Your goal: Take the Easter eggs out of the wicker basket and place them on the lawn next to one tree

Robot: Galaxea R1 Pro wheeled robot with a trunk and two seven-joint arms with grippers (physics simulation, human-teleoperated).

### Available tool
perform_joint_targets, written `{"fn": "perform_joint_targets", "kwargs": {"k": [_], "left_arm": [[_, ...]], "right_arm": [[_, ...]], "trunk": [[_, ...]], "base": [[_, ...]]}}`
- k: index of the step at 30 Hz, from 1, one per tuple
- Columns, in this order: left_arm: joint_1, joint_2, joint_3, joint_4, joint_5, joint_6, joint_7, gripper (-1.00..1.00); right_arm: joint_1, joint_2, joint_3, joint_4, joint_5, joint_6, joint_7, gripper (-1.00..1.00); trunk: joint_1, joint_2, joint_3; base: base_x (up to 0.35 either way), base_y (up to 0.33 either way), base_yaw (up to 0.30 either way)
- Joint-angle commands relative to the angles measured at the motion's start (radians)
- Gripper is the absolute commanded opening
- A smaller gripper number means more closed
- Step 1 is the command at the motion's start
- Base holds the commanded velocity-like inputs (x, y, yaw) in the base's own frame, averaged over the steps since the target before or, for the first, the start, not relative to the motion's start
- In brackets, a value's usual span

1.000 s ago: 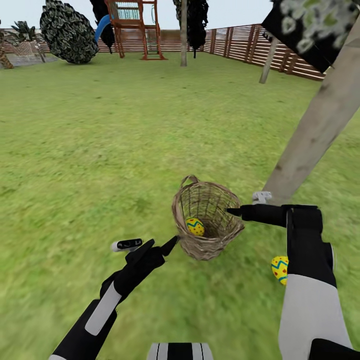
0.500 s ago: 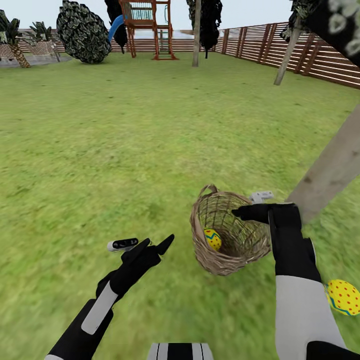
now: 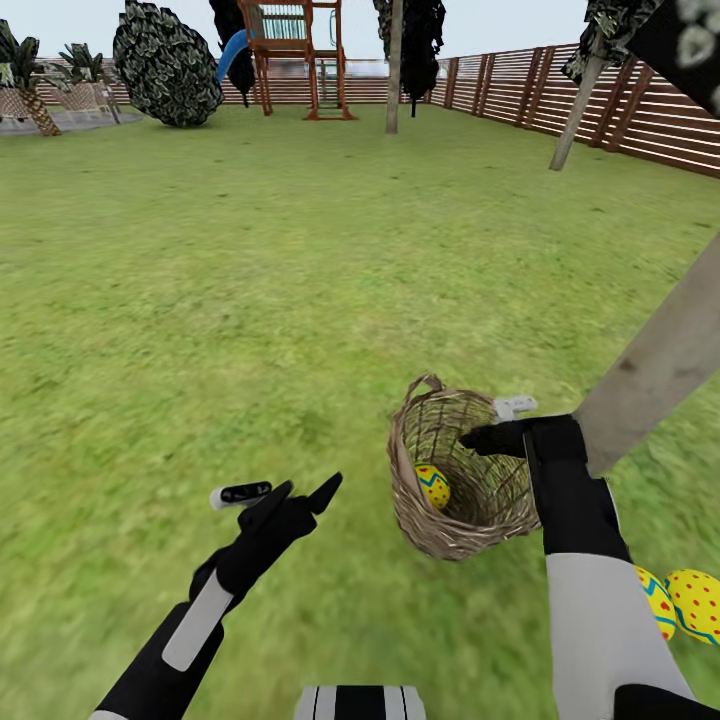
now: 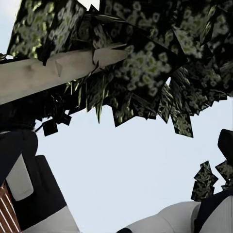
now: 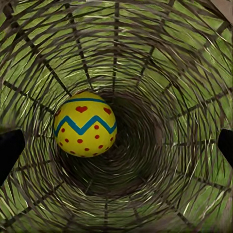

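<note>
Open-weave brown wicker basket (image 3: pixel 462 470) tipped on mottled lawn (image 3: pixel 250 300), one zigzag-banded yellow egg (image 5: pixel 85 123) inside, right gripper (image 3: pixel 478 438) spread wide at its rim, empty, two eggs (image 3: pixel 684 604) beside smooth pale tree trunk (image 3: pixel 655 365), left gripper (image 3: pixel 300 492) raised, jaws parted, empty

The right gripper (image 3: pixel 478 438) now reaches deeper over the mouth of the basket (image 3: pixel 470 535), closer to the egg inside (image 3: pixel 433 486). Beside the right arm, a second egg with a blue band (image 3: pixel 655 601) appears next to the dotted egg (image 3: pixel 696 603) on the grass.

A fenced garden: wide lawn (image 3: pixel 250 280), slatted wooden fence (image 3: pixel 620 110), play frame (image 3: pixel 295 55), scattered trees (image 3: pixel 165 65).
</note>
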Motion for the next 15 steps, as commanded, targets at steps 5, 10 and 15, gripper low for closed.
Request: {"fn": "perform_joint_targets", "kwargs": {"k": [5,10,15], "left_arm": [[0.000,0.001,-0.004,0.012,0.009,0.009,-0.026,1.00],[0.000,-0.008,-0.005,0.016,0.007,0.008,-0.026,1.00],[0.000,-0.007,-0.004,0.016,0.007,0.008,-0.024,1.00]], "right_arm": [[-0.007,0.000,0.000,0.090,0.011,0.000,0.010,1.00],[-0.084,0.001,0.000,0.287,0.008,-0.006,-0.065,1.00],[-0.164,0.006,-0.002,0.506,0.002,-0.111,-0.132,1.00]], "trunk": [[0.000,0.000,-0.001],[0.002,-0.001,-0.016],[0.004,-0.002,-0.036]], "base": [[0.000,0.000,0.000],[0.000,0.000,0.000],[0.000,0.000,0.000]]}}
